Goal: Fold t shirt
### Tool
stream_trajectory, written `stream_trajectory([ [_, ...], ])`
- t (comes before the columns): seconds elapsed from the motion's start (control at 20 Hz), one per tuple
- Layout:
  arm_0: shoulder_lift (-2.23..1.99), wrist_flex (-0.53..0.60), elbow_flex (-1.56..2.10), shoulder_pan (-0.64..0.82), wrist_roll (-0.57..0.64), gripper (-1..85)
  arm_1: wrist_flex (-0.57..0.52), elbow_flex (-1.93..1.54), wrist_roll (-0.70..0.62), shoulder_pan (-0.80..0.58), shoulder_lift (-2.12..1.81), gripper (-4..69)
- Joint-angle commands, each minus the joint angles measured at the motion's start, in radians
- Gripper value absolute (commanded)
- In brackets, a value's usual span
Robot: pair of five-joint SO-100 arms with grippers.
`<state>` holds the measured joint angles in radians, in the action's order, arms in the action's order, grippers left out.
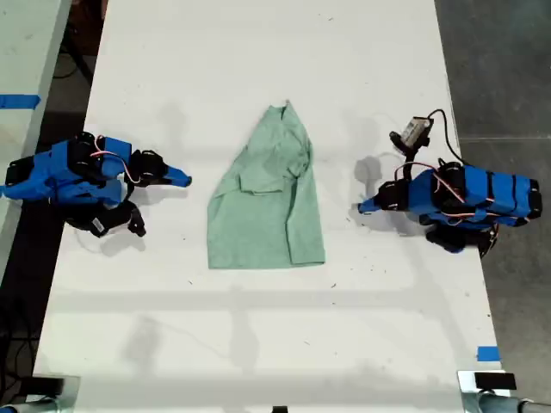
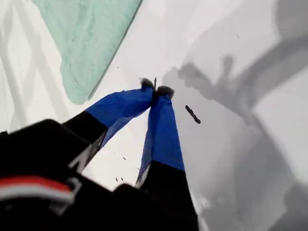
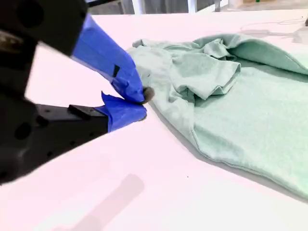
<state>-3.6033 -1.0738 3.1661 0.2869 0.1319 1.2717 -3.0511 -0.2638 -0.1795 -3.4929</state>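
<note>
Status of fingers: both pairs are clenched and empty. On my first gripper [image 2: 155, 89] the blue-taped tips meet with nothing between them. It sits low over the white surface [image 1: 258, 344] on the exterior view's right [image 1: 363, 206], pointing at the garment but clear of it. My second gripper [image 3: 143, 103] is likewise pinched closed on nothing. Its own camera makes the tips seem to brush the cloth, but the exterior view shows it on the left [image 1: 183, 180], near the cloth's edge and not touching it.

Location of work item: the small pale mint-green cloth t shirt [image 1: 267, 206] lies flat at the middle of the surface, between the two arms. Its narrow end points to the exterior view's top and its wide hem to the bottom. A sleeve is already turned in over the body, showing as a raised, rumpled flap in the second wrist view [image 3: 240, 110]. One rounded lower corner lies flat in the first wrist view [image 2: 82, 38].

Assessment: the shirt's tapered outline and tucked sleeve suggest the side folds are made, with the lengthwise fold probably outstanding. The arms stand one on each side of the cloth, presumably so that each can take an edge. Both must first let their fingers apart.

Risk: the cloth is thin and wrinkled, so a pinch could lift one layer and undo the tuck.
</note>
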Motion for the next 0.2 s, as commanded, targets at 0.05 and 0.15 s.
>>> stream_trajectory([
  [0.05,-0.005,0.0,-0.002,-0.002,-0.015,0.0,0.008,-0.055,0.008,0.009,-0.017,1.5],
  [0.15,-0.005,0.0,-0.002,-0.002,-0.015,0.0,0.008,-0.055,0.008,0.009,-0.017,1.5],
])
